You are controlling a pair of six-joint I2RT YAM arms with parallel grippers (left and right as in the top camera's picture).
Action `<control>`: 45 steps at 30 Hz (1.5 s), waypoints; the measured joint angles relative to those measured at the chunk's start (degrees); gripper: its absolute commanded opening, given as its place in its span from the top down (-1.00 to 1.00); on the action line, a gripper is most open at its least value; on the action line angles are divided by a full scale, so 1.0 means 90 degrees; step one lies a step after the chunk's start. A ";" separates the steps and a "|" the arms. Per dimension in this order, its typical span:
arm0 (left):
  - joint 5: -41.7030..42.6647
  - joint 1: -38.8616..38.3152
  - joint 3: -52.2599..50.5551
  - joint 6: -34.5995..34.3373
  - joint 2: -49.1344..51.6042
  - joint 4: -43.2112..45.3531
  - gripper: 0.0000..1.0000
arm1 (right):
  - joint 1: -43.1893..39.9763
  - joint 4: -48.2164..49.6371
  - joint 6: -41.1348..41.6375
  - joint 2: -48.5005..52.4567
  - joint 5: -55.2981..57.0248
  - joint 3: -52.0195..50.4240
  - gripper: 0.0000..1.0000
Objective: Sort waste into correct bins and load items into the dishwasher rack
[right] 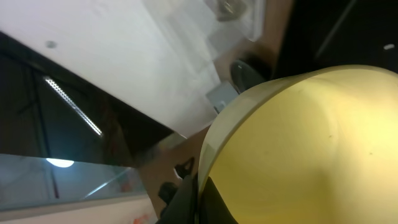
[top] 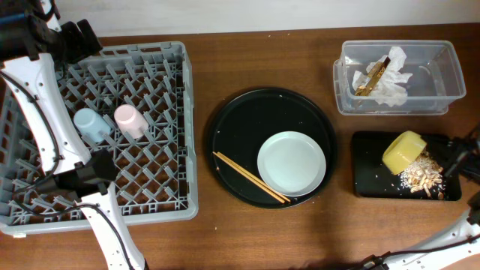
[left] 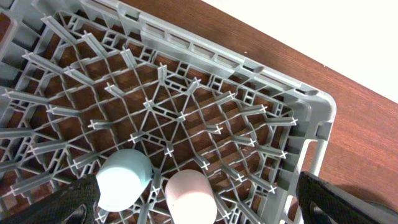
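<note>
The grey dishwasher rack [top: 172, 135] holds the light-blue cup [top: 91, 124] and pink cup [top: 129, 120], both upside down. My left gripper [top: 101, 166] hovers open and empty above and behind them; the left wrist view shows the blue cup [left: 124, 179] and pink cup [left: 189, 196] between its fingers [left: 199, 208]. My right gripper [top: 442, 154] is shut on the rim of the tilted yellow bowl [top: 405, 151] above the shallow black tray [top: 367, 169], where beige scraps [top: 424, 178] lie. The right wrist view shows its fingers [right: 202, 199] pinching the bowl [right: 311, 149]. The clear tub [top: 450, 56] holds the napkin [top: 394, 79] and wrapper [top: 373, 77].
A large round black tray [top: 247, 127] sits mid-table, with the pale grey plate [top: 292, 163] and the chopsticks [top: 251, 178] on it. The left arm's white links cross the rack's left side.
</note>
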 measured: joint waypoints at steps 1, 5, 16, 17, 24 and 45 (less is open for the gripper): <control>0.0000 0.0002 -0.0002 0.0000 0.0000 0.0000 -0.99 | -0.0070 0.0000 0.0000 -0.0073 -0.0063 0.0000 0.92; 0.0000 0.0002 0.0000 0.0000 0.0000 0.0000 -0.99 | -0.0238 0.0002 0.0010 -0.0367 -0.0243 0.0000 0.92; 0.0000 0.0002 0.0000 0.0000 0.0000 0.0000 -0.99 | -0.0253 0.0039 0.0279 -0.1258 -0.0746 0.0000 0.92; 0.0000 0.0002 -0.0002 0.0000 0.0000 0.0000 -0.99 | -0.0253 0.0012 0.0291 -0.1282 -0.0772 0.0000 0.92; 0.0000 0.0002 -0.0002 0.0000 0.0000 0.0000 -0.99 | -0.0253 0.0223 0.0449 -0.1307 -0.0794 0.0000 0.92; 0.0000 0.0002 0.0000 0.0000 0.0000 0.0000 -0.99 | 0.0066 0.0002 0.0182 -0.1353 -0.0486 0.0124 0.92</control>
